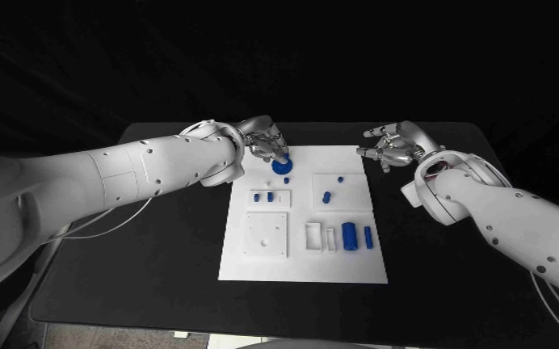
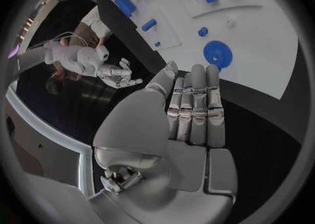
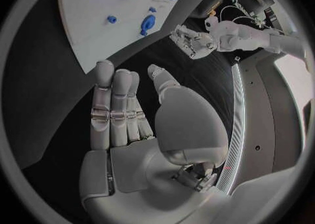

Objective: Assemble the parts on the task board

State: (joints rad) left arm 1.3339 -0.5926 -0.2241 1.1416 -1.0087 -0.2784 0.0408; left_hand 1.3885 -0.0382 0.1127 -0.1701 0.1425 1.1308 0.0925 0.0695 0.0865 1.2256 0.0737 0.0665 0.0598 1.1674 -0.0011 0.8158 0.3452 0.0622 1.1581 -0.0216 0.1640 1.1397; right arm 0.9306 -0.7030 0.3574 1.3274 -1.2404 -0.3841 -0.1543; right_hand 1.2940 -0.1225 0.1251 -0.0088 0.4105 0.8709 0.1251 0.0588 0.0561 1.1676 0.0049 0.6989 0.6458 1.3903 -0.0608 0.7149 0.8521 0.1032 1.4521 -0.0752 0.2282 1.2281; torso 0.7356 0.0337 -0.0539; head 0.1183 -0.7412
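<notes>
gear [image 1: 282, 166] lay near the board's [image 1: 305, 268] top edge; left hand [image 1: 262, 140] hovered above it, fingers straight together, holding nothing. next: grasp gear. right hand [image 1: 394, 145] spread, idle.

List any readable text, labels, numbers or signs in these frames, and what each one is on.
None readable.
The task board, the blue gear and the other blue parts carry no visible print.
The left hand, the right hand and the white arms show no legible marking.
</notes>
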